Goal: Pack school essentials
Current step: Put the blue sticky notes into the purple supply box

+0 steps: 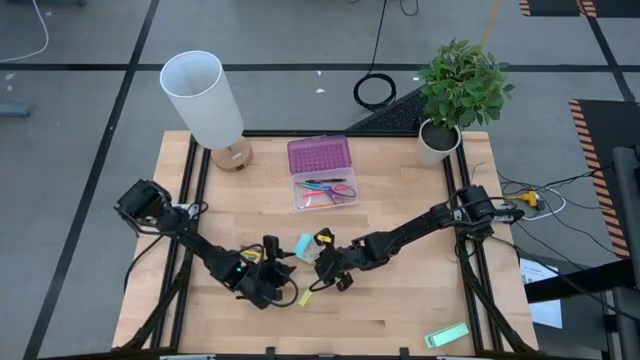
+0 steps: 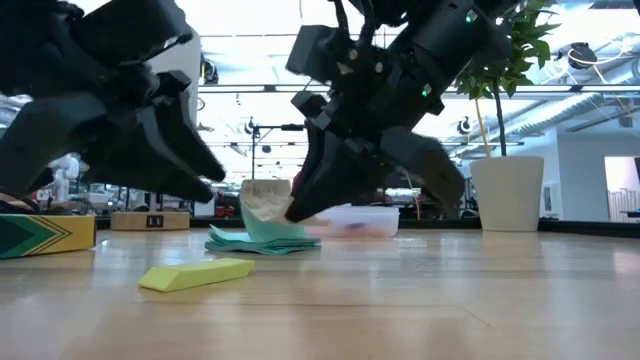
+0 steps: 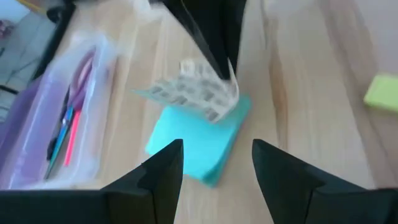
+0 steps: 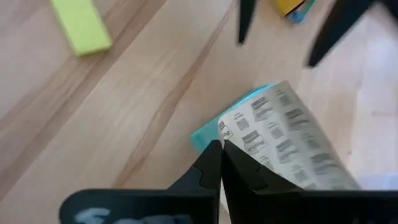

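The crayon box (image 2: 45, 236) is being cut off by the low view's left edge. Print on the packet's (image 4: 292, 140) wrapper is being blurred beyond reading. Items inside the case (image 1: 325, 192) are being rendered clearly enough to tell apart from above.

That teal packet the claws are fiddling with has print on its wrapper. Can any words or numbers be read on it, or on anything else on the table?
Teal packet, clear wrapper pinched by the right gripper: rows of dark print, too blurred to read.
Crayon box: green and yellow chevrons only, no readable words.
Yellow block: no text.
Nothing else legible.
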### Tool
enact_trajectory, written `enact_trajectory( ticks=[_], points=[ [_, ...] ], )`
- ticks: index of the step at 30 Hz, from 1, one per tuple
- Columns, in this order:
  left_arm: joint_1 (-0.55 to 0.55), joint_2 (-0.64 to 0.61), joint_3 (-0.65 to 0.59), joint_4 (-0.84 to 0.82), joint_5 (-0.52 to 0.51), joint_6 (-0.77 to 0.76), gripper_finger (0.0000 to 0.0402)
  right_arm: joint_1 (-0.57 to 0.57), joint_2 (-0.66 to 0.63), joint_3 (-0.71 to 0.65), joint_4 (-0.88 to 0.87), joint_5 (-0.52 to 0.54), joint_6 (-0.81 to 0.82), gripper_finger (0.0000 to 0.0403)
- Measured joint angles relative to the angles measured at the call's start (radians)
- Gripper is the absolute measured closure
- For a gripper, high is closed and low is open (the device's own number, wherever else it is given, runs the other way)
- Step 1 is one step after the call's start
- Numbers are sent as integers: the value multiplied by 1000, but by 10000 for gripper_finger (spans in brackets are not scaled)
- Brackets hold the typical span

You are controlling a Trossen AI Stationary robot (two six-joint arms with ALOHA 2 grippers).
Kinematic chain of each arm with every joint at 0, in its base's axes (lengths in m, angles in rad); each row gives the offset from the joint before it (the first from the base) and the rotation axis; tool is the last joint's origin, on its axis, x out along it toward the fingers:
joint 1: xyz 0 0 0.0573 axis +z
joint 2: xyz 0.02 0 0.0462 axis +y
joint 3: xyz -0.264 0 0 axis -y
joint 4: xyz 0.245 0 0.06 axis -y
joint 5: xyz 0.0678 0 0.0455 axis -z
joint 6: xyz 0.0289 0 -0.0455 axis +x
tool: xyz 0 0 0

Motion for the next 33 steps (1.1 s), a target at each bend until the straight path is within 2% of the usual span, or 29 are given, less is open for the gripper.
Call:
enact_trajectory(
  ticks=[6, 13, 20, 28, 33],
  points=[
    [6, 0, 0, -146, 6, -101, 206, -4, -10, 0, 4, 2, -1, 401],
    [31, 0, -1, -159, 49, -28, 206, -11, -10, 0, -5, 0, -3, 401],
    [184, 1, 0, -150, 307, -150, 206, -12, -12, 0, -8, -1, -16, 401],
    [216, 7, 1, -96, 413, -140, 210, -12, -12, 0, -18, -1, -11, 401],
    [204, 9, 0, -44, 474, -98, 251, -11, -12, 0, -28, -2, 4, 400]
  ],
)
